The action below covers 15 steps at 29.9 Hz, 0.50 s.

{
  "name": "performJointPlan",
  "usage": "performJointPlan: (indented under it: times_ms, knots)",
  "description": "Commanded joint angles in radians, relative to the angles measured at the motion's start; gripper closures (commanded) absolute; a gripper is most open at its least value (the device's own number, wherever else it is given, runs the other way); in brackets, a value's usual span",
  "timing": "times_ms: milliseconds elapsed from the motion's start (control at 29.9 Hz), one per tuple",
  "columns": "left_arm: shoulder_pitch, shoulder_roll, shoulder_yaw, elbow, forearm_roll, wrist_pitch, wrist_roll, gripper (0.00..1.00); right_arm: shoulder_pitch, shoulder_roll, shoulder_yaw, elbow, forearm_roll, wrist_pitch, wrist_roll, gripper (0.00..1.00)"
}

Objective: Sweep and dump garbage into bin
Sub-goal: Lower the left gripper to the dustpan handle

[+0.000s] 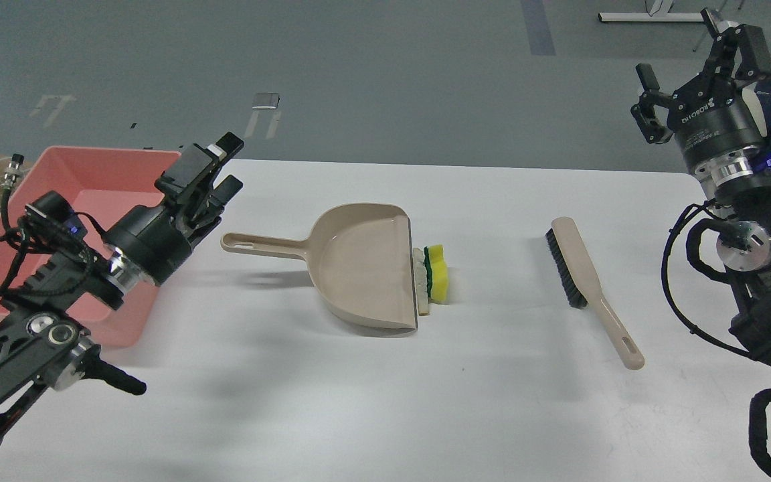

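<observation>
The dustpan (359, 264) lies flat in the middle of the white table (385, 402), its handle pointing left and its open lip facing right. Everything else sits relative to it. The sponge (438, 272), yellow with a dark green layer, rests on the table just right of the lip, and the off-white chunk (421, 284) stands between sponge and lip, touching the lip's edge. Well to the right of the dustpan lies the brush (589, 288), bristles on its left side, handle running toward the near right. Left of the dustpan's handle the pink bin (84, 181) sits at the table's left edge. The left gripper (221, 171) hangs above the bin's right wall, near the handle tip, fingers apart and holding nothing. The right gripper (690, 60) is raised far right of the dustpan, beyond the brush, fingers spread wide and empty
</observation>
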Motion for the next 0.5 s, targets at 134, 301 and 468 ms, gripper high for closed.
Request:
performJointPlan:
  times_ms: [134, 301, 468]
  knots:
    - [0.151, -0.073, 0.014, -0.048, 0.054, 0.135, 0.0, 0.02, 0.0, 0.0, -0.001, 0.0, 0.0, -0.001, 0.001, 0.0]
    - [0.181, -0.133, 0.023, -0.003, 0.105, 0.198, 0.0, 0.02, 0.001, 0.0, -0.001, -0.001, 0.0, -0.001, 0.001, 0.0]
    - [0.164, -0.259, 0.023, 0.159, 0.106, 0.236, 0.002, 0.02, -0.002, 0.0, -0.001, 0.0, 0.0, -0.001, 0.001, 0.0]
